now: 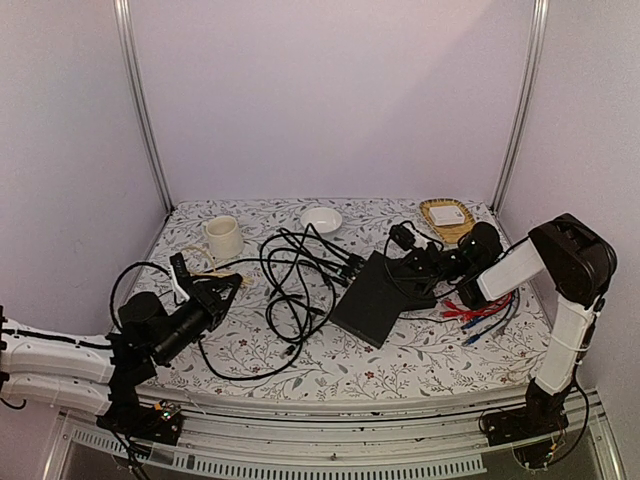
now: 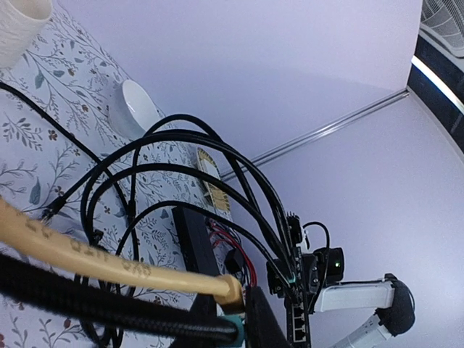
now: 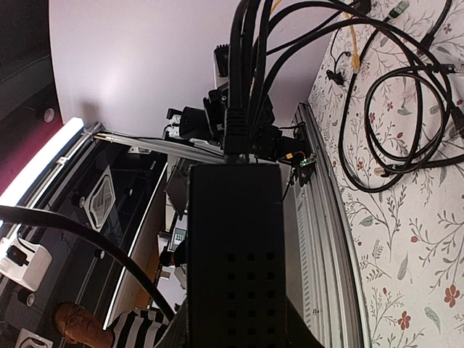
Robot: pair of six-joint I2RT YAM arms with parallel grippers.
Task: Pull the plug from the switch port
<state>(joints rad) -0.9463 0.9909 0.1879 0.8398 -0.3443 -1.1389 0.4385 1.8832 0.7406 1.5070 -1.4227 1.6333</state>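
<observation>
The switch point(image 1: 378, 297) sits mid-worktop point(image 1: 430, 352), its far corner clamped in the right gripper's point(image 1: 417, 272) jaws. Tangled black cables point(image 1: 295, 285) sprawl from its ports toward the left gripper point(image 1: 226, 287). That gripper's jaws are closed, and what they pinch is hidden. A mug point(image 1: 222, 237) and bowl point(image 1: 321, 218) stand behind.

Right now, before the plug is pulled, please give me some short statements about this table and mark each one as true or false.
1. A white mug stands at the far left of the table. True.
2. The right gripper hovers far from the switch. False: it is closed on the switch's edge.
3. Black cables are plugged into the switch. True.
4. The red and blue cables lie in the white bowl. False: they lie on the table, near the right gripper.
</observation>
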